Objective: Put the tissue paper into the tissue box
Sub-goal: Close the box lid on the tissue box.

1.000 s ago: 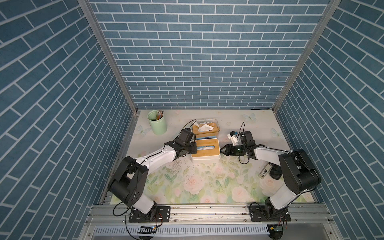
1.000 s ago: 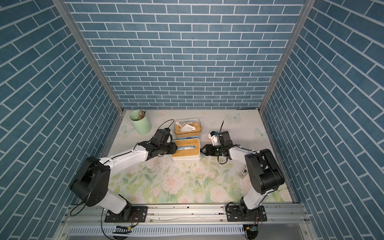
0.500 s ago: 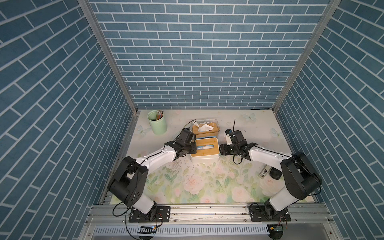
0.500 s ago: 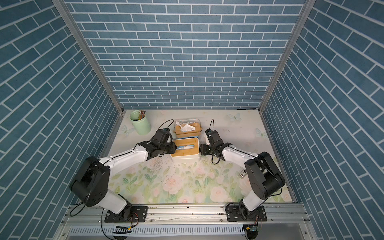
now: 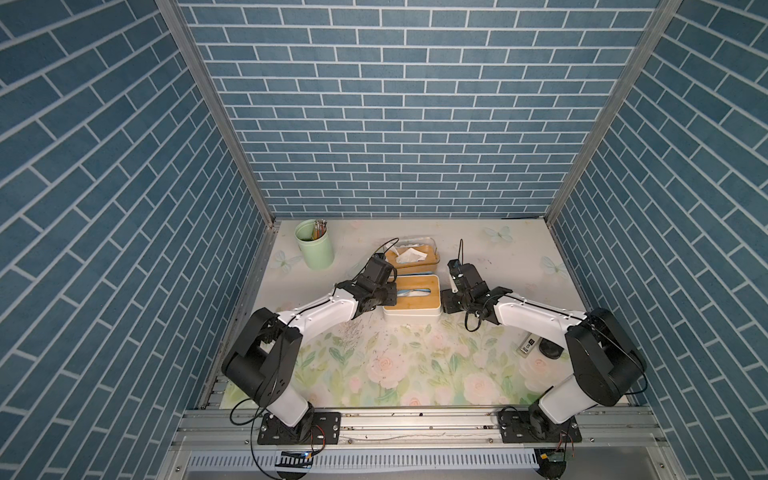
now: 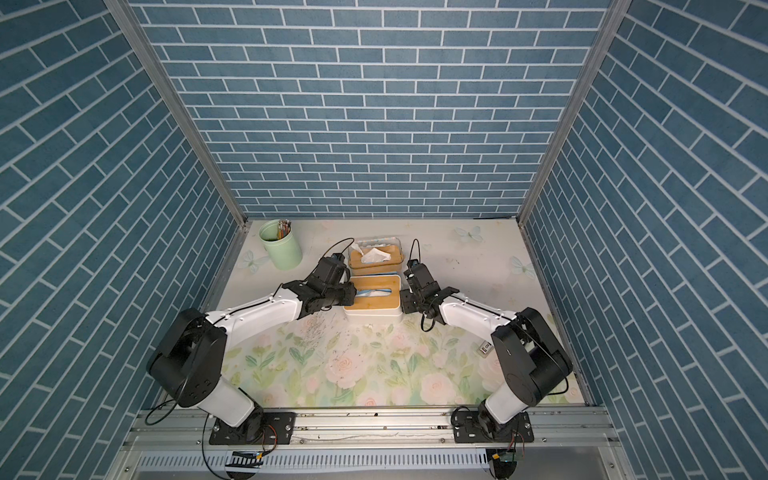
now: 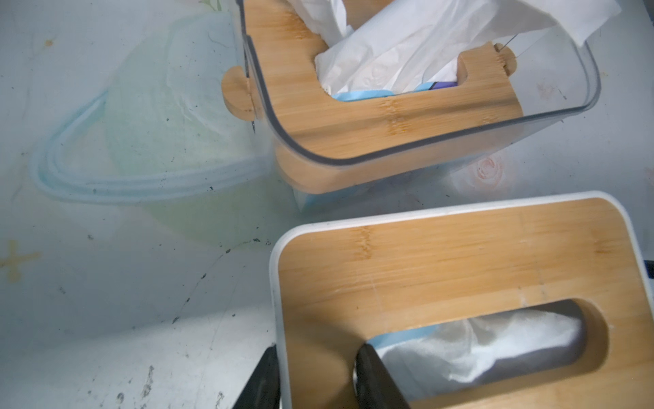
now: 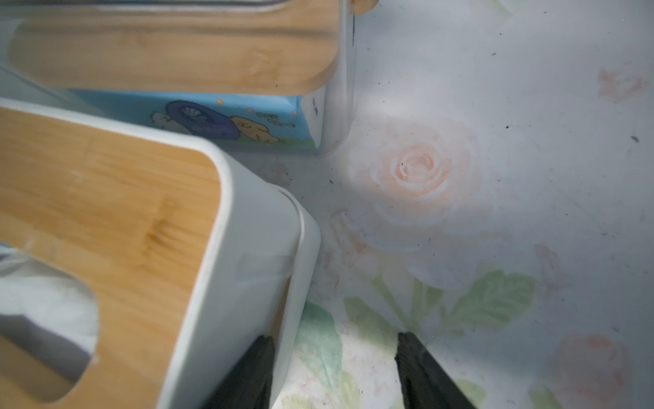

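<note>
On the floral mat [image 5: 415, 365], left end effector [image 7: 317, 350] pinches bamboo-lidded tissue box [image 7: 460, 255]; right end effector [image 8: 335, 338] gapes.

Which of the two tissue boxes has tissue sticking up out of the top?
The clear box at the back. In the white box in front, the tissue lies below the slot.

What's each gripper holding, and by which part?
Left gripper pinches the tissue box by its end, one finger outside, one in the slot. Right gripper holds nothing.
</note>
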`<state>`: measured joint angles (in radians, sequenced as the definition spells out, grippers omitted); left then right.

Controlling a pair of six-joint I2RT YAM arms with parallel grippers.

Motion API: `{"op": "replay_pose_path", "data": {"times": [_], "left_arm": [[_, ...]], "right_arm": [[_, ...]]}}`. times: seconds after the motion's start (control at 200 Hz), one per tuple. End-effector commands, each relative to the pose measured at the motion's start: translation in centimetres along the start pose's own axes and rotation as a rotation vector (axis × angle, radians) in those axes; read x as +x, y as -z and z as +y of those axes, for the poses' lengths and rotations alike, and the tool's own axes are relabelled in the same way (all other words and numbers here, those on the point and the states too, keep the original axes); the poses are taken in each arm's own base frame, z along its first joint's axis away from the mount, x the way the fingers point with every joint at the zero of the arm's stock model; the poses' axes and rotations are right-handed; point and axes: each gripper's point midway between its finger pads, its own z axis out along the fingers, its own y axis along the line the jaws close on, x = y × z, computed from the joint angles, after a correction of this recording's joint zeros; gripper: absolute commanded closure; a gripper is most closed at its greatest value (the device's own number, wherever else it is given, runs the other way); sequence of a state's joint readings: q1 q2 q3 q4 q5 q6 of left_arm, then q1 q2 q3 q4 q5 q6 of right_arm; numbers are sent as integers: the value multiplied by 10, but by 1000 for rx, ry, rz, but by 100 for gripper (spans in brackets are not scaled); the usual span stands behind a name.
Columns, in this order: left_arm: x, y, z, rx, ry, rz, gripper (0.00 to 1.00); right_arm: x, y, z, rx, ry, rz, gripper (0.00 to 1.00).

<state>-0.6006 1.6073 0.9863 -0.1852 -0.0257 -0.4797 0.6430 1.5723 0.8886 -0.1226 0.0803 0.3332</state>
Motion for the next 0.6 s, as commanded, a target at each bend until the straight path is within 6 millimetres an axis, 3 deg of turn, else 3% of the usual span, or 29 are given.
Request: {"op": "replay_pose_path", "data": {"times": [0.0, 0.13, 0.295, 0.45, 0.595], "left_arm": [[53, -16, 52, -228, -100, 171, 84], [55, -17, 57, -260, -122, 182, 84], [55, -18, 52, -252, -129, 180, 84], [51, -18, 44, -240, -137, 172, 84], [49, -16, 39, -224, -134, 164, 84]], "right_arm": [[13, 1, 13, -121, 76, 41, 41], [9, 5, 19, -277, 6, 35, 42], [-7, 29, 20, -481, -99, -27, 41], [-12, 46, 40, -640, -128, -52, 33], [-14, 43, 46, -684, -162, -58, 26]]}}
